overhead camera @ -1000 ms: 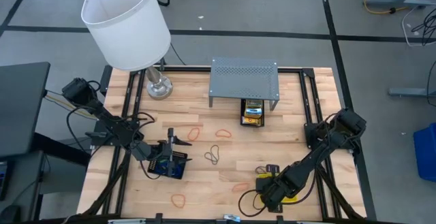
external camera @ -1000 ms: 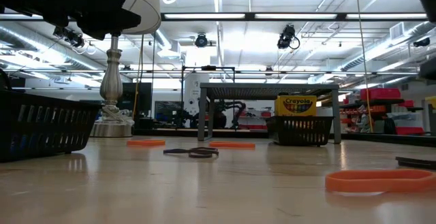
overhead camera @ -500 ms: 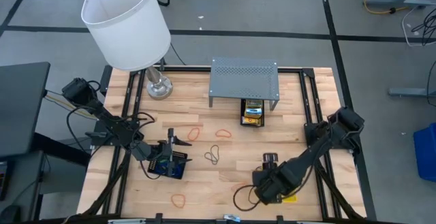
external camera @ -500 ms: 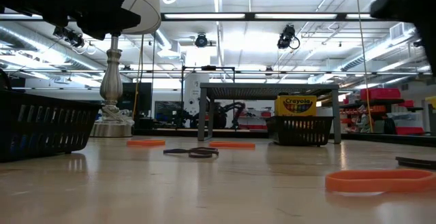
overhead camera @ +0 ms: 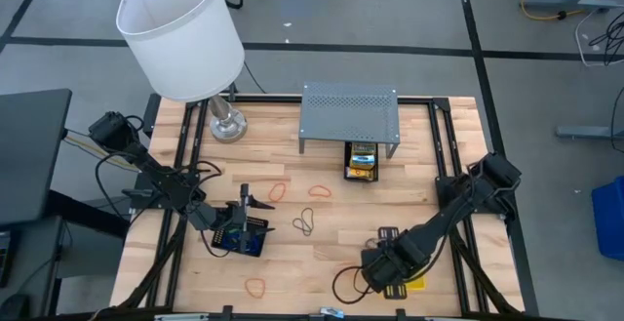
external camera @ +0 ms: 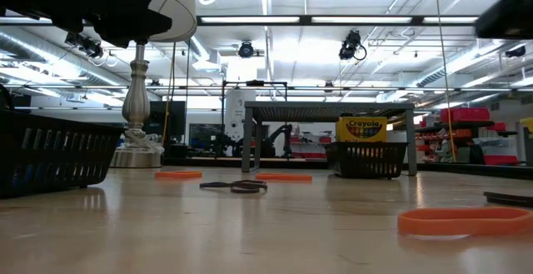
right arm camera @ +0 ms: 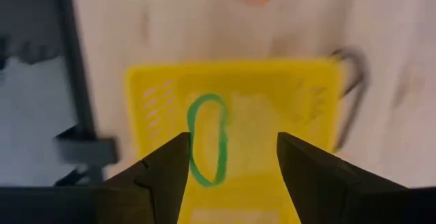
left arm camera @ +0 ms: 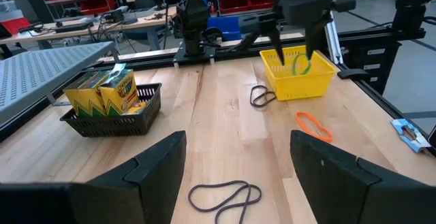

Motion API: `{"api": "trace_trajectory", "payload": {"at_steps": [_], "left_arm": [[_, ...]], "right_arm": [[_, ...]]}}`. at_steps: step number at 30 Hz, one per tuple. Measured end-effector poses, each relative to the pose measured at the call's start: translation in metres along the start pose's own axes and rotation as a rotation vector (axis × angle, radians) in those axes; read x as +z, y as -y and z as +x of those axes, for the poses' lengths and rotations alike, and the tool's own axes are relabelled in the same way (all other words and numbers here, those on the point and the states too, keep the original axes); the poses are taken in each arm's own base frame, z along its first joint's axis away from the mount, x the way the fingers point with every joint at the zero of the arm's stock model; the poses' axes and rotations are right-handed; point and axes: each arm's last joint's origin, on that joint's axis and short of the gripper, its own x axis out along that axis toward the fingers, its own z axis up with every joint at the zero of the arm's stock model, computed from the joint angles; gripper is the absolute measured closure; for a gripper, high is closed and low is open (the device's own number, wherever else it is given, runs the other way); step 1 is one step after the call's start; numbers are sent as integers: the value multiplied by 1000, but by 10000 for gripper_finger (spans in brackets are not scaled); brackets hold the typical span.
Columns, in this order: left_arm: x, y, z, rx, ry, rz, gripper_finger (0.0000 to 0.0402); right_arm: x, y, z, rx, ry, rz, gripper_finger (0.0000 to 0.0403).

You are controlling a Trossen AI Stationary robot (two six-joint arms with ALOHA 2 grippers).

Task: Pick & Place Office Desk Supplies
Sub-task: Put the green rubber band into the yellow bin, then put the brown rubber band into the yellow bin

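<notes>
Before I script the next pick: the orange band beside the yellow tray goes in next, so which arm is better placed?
Right. The right gripper hangs open over the yellow tray, and the orange band lies close by. The left gripper sits at the black mesh tray across the table.

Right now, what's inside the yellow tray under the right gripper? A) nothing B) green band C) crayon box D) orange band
B: the right wrist view shows a green rubber band lying in the yellow tray, framed by the open right gripper.

Both tools, left (overhead camera: 237, 225) and right (overhead camera: 390, 270), hang spread.
</notes>
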Motion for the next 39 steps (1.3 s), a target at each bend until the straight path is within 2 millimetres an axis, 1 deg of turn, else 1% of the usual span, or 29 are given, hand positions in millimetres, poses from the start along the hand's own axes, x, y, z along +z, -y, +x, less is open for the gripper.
{"api": "trace_trajectory", "payload": {"at_steps": [4,7,9,10,12,13,15,16,18,22,24,30,34,36,39], "left_arm": [[0,0,0,0,0,0,136],[0,0,0,0,0,-1,136],[0,0,0,0,0,-3,136],[0,0,0,0,0,-7,136],[0,0,0,-4,0,-9,136],[0,1,0,-13,0,-9,136],[0,1,0,-28,0,-9,136],[0,1,0,-28,0,-10,136],[0,1,0,-28,0,-8,136],[0,1,0,-31,-2,-7,136],[0,1,0,-31,-2,-6,136],[-1,1,0,-30,-5,-3,136],[-1,1,0,-31,-7,-4,136],[-1,1,0,-31,-7,-4,136],[-1,1,0,-31,-7,-4,136]], "right_arm": [[-5,-5,0,84,-80,36,174],[-6,-4,1,67,-80,40,174],[-4,-3,1,89,-80,27,174],[-4,0,1,64,-88,30,174],[-6,9,0,-17,-119,109,174],[-6,11,0,-5,-145,127,174],[0,7,0,97,-137,93,174],[1,8,-1,92,-130,89,174],[-2,14,-1,13,-139,89,174],[0,28,-3,-133,-99,45,174],[3,37,-4,-196,-93,39,174],[19,63,-5,-306,-52,3,174],[26,74,2,-307,-87,-32,174],[29,75,8,-290,-120,-62,174],[32,73,20,-229,-160,-103,174]]}}
